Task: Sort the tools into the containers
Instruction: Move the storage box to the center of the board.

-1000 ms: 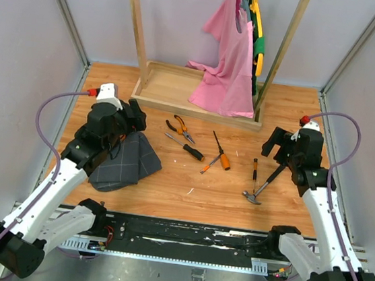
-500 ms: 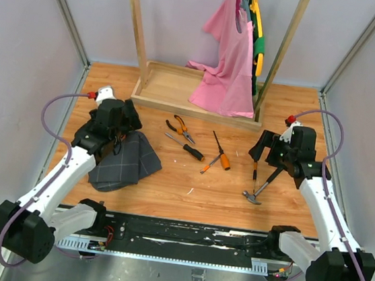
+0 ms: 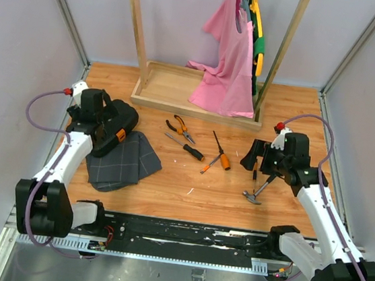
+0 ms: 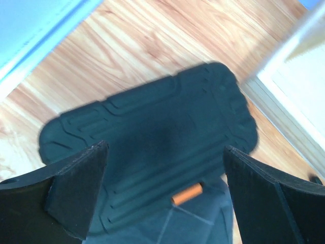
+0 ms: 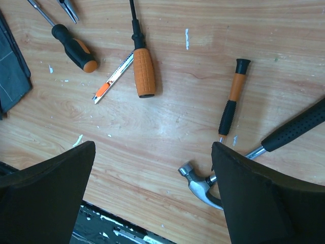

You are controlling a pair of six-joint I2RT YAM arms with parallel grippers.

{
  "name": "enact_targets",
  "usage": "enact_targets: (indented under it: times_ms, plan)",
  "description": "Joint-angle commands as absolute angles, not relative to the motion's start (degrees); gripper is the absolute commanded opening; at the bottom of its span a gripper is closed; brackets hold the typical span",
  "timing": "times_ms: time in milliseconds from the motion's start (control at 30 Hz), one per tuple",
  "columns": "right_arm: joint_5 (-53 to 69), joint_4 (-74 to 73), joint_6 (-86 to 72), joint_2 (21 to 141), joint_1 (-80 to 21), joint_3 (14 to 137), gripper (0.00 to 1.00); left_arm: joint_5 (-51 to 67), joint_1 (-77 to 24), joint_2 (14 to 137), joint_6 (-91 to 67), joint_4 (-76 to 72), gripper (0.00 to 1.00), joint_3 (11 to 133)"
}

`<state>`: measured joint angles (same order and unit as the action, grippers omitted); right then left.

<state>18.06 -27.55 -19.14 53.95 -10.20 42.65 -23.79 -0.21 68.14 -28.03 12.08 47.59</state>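
While both are spread wide and empty, the left end effector (image 4: 165, 173) is held over the case (image 4: 152, 117), the right end effector (image 5: 152, 168) well apart.

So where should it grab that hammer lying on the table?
Probably the black textured handle, from straight above, jaws closing across it. The hammer lies flat, and the small screwdriver lies close to its steel head.
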Motion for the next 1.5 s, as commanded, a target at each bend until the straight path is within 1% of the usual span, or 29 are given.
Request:
enact_targets:
  times_ms: [0,167,267,567,733,833,1067,1267,1367,1467]
  plan:
    - [19.22,-30.45,-16.73,52.64,-12.34,42.03,0.99,-24.39,6.47,71.8,-27.27,7.1,0.98,49.89]
    - [19.68,-30.93,-15.7,52.58,-12.52,41.62,0.99,-23.57,10.4,76.28,-25.25,3.06,0.98,50.71]
    - [20.2,-30.94,-15.35,53.35,-12.53,41.48,0.99,-20.88,11.9,79.72,-23.7,0.99,0.98,51.65]
    - [20.92,-30.76,-14.35,54.84,-12.99,41.38,0.99,-10.95,15.61,94.94,-19.35,2.84,0.97,60.09]
    - [21.05,-30.76,-13.85,55.13,-13.1,41.18,0.98,-6.25,17.28,99.58,-18.52,2.89,0.98,61.7]
    - [21.46,-30.69,-13.63,55.75,-13.21,41.29,0.99,-1.98,17.4,101.45,-17.67,3.41,0.95,62.24]
    - [21.88,-30.5,-13.34,57.02,-14.44,41.79,0.99,9.19,17.4,101.78,-17.84,1.48,0.92,60.14]
    - [21.36,-30.03,-13.65,57.33,-15.53,41.36,0.98,16.58,17.33,97.77,-21.56,-1.23,0.91,53.93]
    - [21.38,-29.35,-14.01,57.6,-15.98,41.05,0.99,18.6,17.06,94.5,-24.52,-2.97,0.91,49.99]
    - [20.87,-28.88,-14.35,57.78,-16.59,41.07,0.98,18.12,15.59,90.64,-26.42,-3.24,0.91,47.1]
